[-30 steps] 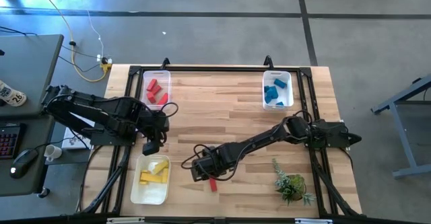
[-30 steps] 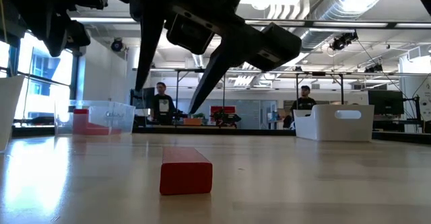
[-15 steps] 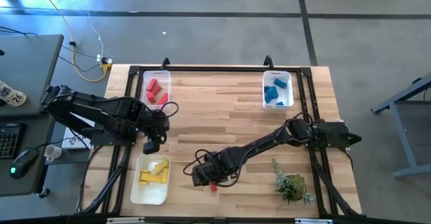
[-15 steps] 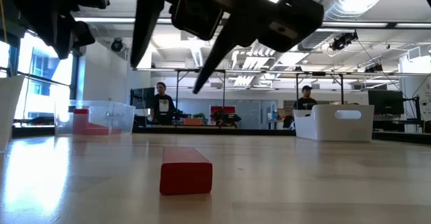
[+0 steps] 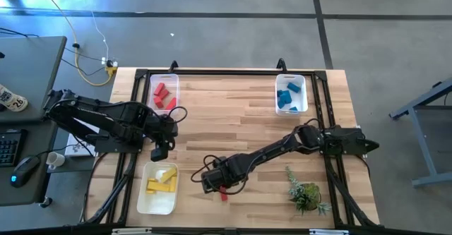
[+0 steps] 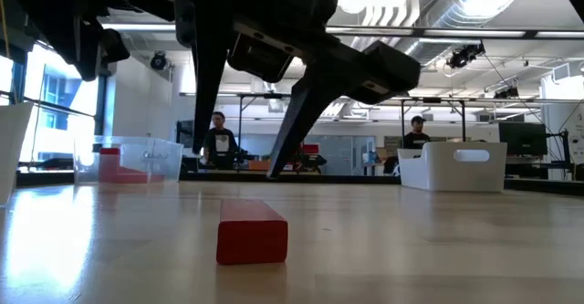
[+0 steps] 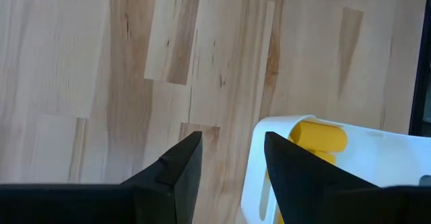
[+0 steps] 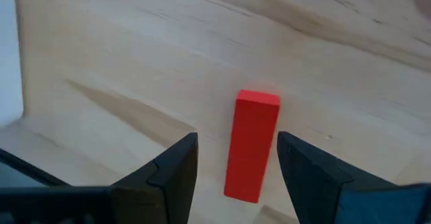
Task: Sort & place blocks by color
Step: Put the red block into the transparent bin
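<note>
From above, my right gripper [image 5: 216, 185] hangs over the front part of the table [image 5: 233, 115], just above a lone red block [image 5: 223, 193] lying on the bare wood near the front edge. My left gripper [image 5: 159, 152] waits by the left edge, just behind the bin of yellow blocks [image 5: 161, 183] at the front left corner. More red blocks [image 5: 164, 97] sit in the bin at the back left corner, and blue blocks [image 5: 287, 97] in the bin at the back right corner. A small green plant [image 5: 305, 193] stands near the front right corner.

At table level, the red block [image 6: 252, 232] lies flat on the wood, end toward the camera. My right fingers [image 6: 208, 76] slant down behind and above it, spread apart, not touching it. Two people [image 6: 219, 140] stand in the room beyond.

Past my left wrist, my fingers [image 7: 176, 170] are parted with nothing between them, hovering over the wood beside the rim of the white bin [image 7: 259, 150], where a yellow block [image 7: 318, 135] shows.

Past my right wrist, my fingers [image 8: 176, 163] are open, and the red block [image 8: 252, 144] lies lengthwise in line with the gap between them, untouched.
</note>
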